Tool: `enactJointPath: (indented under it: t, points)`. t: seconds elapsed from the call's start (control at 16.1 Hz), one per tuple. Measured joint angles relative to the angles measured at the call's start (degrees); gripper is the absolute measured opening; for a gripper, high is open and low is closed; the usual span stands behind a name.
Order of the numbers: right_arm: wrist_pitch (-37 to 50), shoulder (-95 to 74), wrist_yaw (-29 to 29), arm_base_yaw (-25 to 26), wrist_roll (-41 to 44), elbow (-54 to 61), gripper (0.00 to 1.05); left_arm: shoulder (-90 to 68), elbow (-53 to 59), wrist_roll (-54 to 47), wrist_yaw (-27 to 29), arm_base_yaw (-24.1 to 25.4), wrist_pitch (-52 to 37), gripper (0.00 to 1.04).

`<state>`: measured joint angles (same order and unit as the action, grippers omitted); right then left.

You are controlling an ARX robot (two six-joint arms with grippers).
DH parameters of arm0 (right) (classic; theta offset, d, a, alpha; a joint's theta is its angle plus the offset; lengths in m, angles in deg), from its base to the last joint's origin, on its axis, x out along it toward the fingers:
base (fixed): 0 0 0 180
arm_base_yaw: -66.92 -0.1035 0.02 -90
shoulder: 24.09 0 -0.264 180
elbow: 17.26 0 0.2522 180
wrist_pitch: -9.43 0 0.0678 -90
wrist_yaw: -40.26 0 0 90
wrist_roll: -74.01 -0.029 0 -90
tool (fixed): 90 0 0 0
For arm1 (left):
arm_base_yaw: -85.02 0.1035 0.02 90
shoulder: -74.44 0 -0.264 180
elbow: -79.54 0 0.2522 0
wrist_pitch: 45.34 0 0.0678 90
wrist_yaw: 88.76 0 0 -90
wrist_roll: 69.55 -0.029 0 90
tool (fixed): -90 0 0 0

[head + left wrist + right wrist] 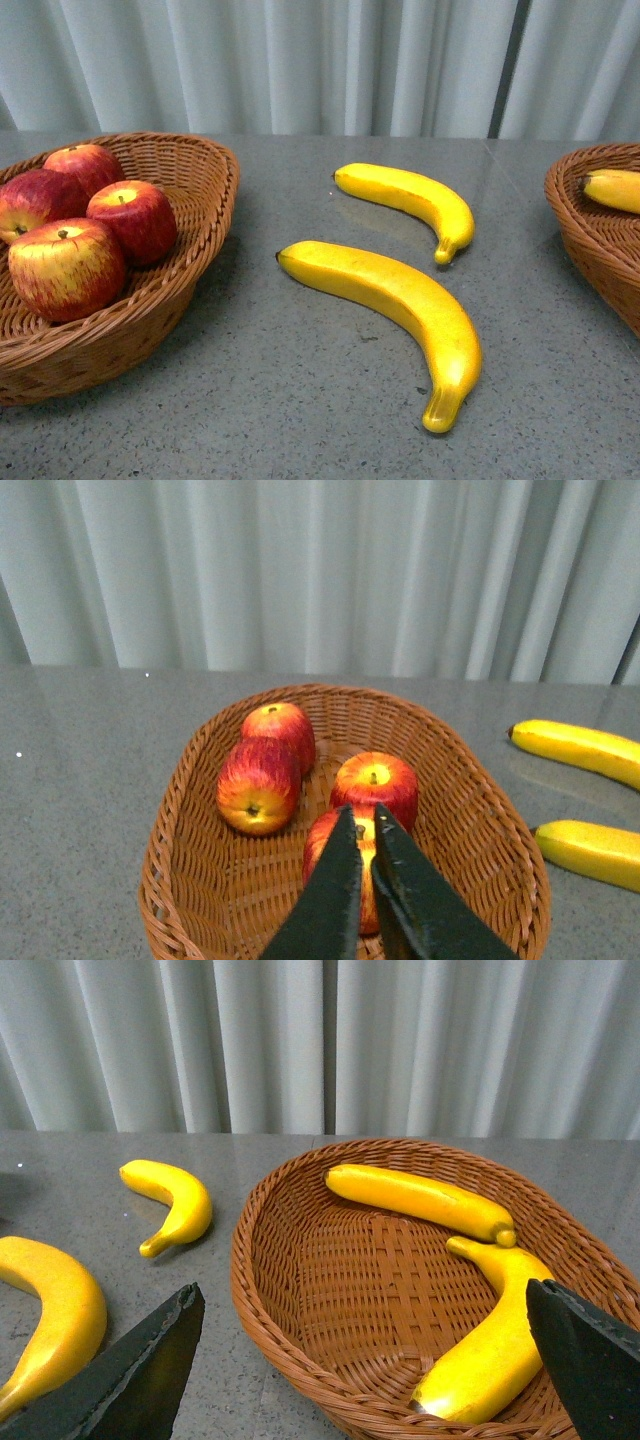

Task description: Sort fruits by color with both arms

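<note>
Grey speckled table [250, 400], 2 loose bananas [400, 295] [415, 200] (curtain [300, 60] behind)

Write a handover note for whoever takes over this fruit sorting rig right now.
Left gripper shut, empty, aimed at the left basket.
Right gripper open, empty, aimed at the right basket.
Done: four apples in the left basket, two bananas in the right.
Left: the near banana and far banana lie on the table between the baskets; both go right.
</note>
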<state>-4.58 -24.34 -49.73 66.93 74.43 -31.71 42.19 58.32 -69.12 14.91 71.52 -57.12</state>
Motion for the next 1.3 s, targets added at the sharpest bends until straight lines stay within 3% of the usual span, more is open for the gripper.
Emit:
enactJointPath:
  t: [0.68, 0.81, 1.3]
  points:
    - [0.0, 0.0, 0.0, 0.0, 0.0, 0.0, 0.98, 7.4, 3.9, -0.3, -5.8, 5.8, 4.9, 0.02]
    - [0.0, 0.0, 0.0, 0.0, 0.0, 0.0, 0.98, 14.8, 6.8, -0.4, -13.7, 13.2, 7.6, 0.02]
    - [0.0, 0.0, 0.0, 0.0, 0.0, 0.0, 0.98, 25.4, 6.6, -0.4, -13.6, 13.5, 19.9, 0.02]
